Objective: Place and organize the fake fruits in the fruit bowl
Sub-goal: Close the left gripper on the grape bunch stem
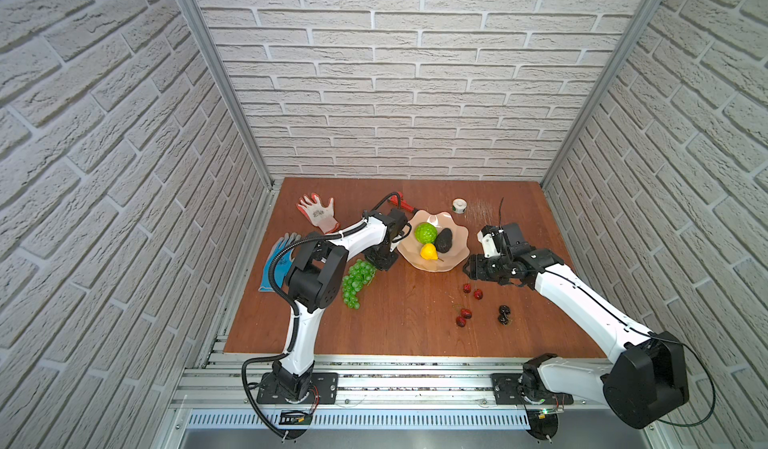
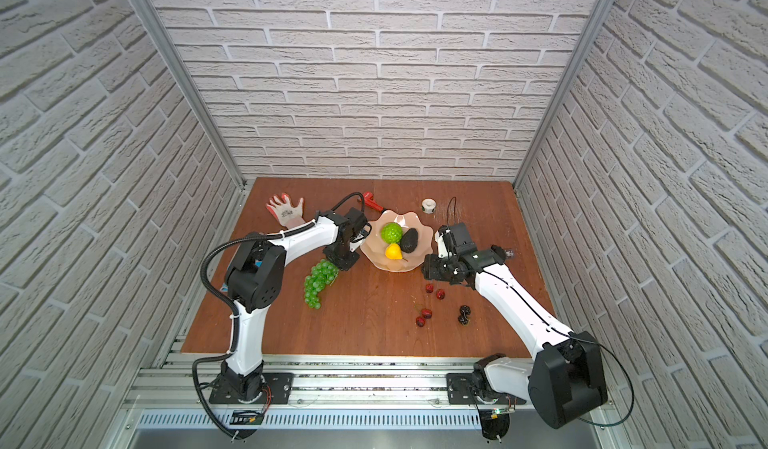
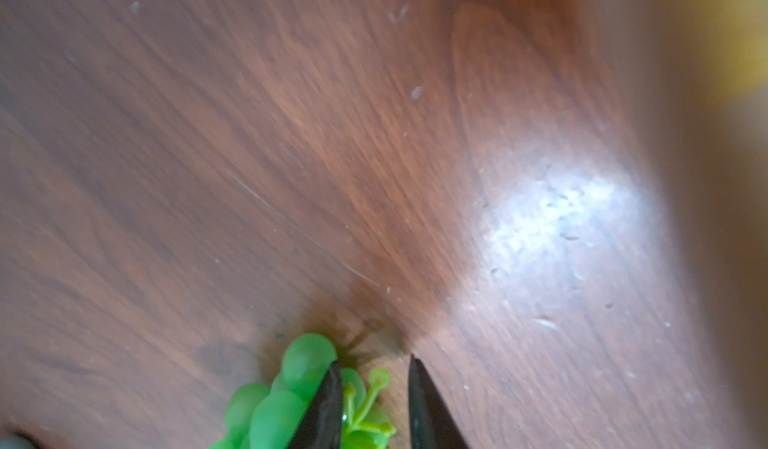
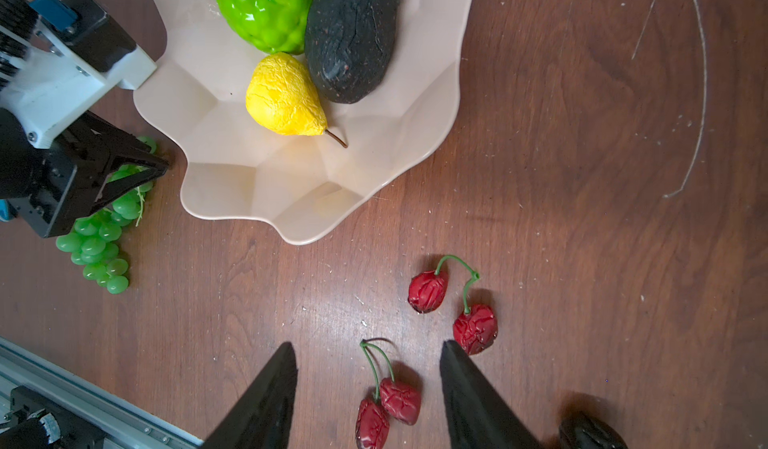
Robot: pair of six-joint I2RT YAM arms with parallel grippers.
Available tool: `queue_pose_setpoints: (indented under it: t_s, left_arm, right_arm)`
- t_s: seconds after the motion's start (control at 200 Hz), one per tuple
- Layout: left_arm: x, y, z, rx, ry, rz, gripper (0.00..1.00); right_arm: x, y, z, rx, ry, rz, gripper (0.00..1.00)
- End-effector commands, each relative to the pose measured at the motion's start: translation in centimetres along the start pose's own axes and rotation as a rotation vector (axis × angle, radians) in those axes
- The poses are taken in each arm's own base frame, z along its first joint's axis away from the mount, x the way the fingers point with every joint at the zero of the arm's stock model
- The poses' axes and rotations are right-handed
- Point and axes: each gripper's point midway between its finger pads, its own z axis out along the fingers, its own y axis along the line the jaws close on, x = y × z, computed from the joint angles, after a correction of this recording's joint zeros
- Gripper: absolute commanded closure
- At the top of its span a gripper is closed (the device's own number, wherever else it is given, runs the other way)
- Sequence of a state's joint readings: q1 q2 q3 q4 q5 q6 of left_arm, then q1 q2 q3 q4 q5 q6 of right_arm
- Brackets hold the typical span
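Although we lose its tips in both top views, the left wrist view shows our left gripper narrowly parted astride the stem of the green grape bunch, bottom centre. Mid-frame in a top view sits the fruit bowl. Rightward, our right gripper gapes wide over a red cherry pair. We cannot read the print on the glove.

Clutter on the surface
A wrench and tape lay at the back; a white glove and a blue glove lay left.

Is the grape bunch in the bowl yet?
No, the grape bunch lies on the table beside the fruit bowl, at the left pincer.
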State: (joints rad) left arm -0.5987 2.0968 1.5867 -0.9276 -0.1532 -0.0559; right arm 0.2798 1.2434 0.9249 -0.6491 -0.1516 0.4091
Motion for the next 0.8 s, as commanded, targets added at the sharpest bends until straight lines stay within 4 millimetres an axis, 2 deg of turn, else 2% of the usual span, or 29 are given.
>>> queue_pose_setpoints:
  t_s: [0.0, 0.145, 0.54, 0.795]
  left_arm:
    - [0.8, 0.3, 0.4, -0.033, 0.047, 0.03, 0.64]
    - [1.0, 0.2, 1.0, -0.031, 0.061, 0.033, 0.65]
    - [1.0, 0.5, 1.7, -0.071, 0.082, 0.049, 0.77]
    - [0.9, 0.5, 1.2, -0.077, 0.076, 0.051, 0.94]
  right_arm:
    - [-0.2, 0.3, 0.3, -0.018, -0.023, -0.02, 0.42]
    - [-0.2, 0.3, 0.3, -0.022, -0.029, -0.024, 0.42]
    - [-0.2, 0.3, 0.4, -0.028, -0.046, -0.042, 0.42]
    - [-0.8, 0.8, -1.1, -0.04, -0.087, -0.055, 0.42]
